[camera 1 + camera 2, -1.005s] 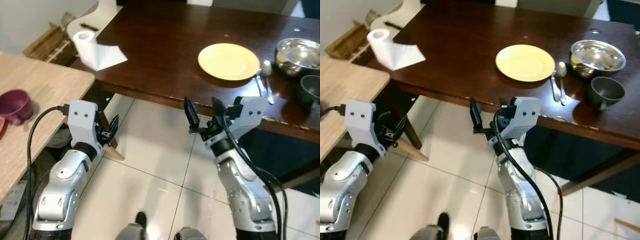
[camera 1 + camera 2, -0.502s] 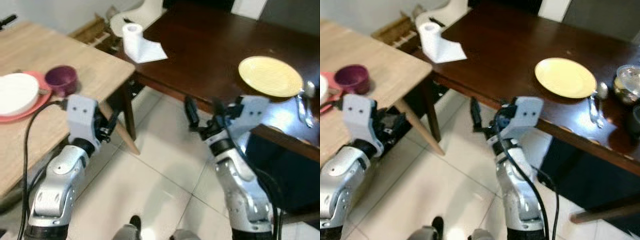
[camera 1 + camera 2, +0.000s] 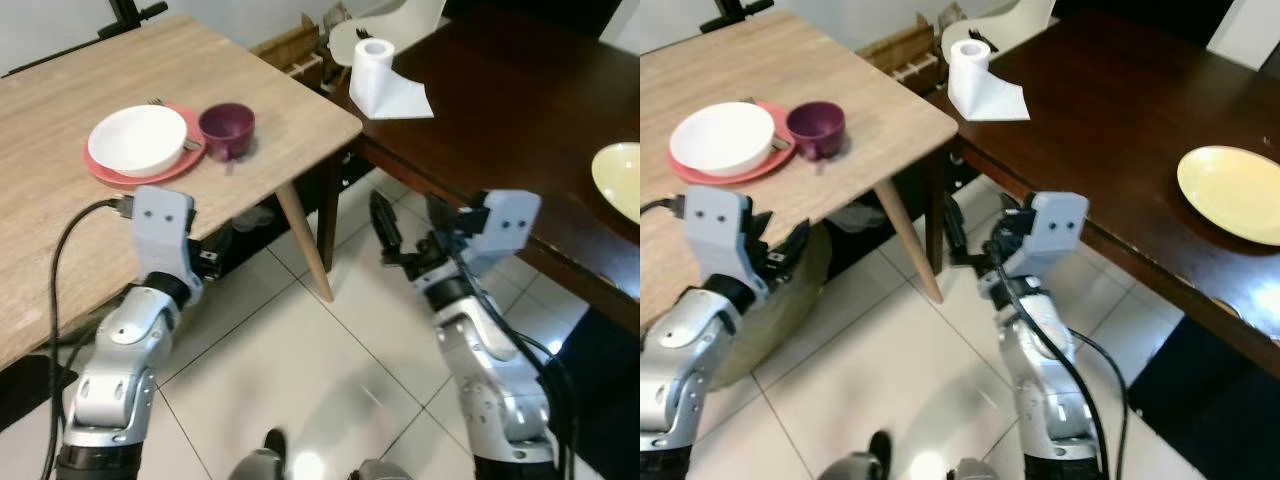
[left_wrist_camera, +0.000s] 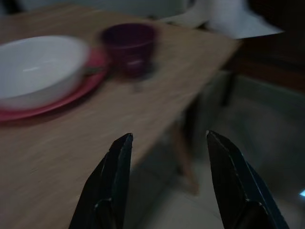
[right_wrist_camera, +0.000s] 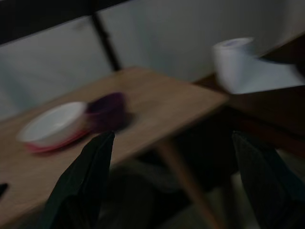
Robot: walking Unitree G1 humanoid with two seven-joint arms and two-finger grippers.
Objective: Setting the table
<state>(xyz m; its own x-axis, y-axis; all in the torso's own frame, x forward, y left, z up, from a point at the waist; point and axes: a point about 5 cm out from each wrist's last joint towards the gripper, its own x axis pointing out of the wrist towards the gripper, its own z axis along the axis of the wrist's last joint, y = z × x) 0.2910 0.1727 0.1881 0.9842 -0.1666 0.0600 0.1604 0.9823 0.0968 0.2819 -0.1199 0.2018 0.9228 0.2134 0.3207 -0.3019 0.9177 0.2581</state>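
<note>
Between wooden table [image 3: 300,120] edge and dark table [image 3: 520,130] — tiled floor [image 3: 330,350].

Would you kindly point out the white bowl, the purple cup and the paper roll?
white bowl [image 3: 137,139], left eye view, inside of the bowl.
purple cup [image 3: 227,129], left eye view, its side wall.
paper roll [image 3: 376,62], left eye view, side of the roll.

Yellow plate [image 3: 622,180] on the dark table [image 3: 500,90] gets chopped by the frame edge in the left eye view. Both wrist views are smeared; purple cup [image 4: 129,47] and white bowl [image 4: 35,69] look fuzzy. Cutlery behind the bowl is too small to identify.
</note>
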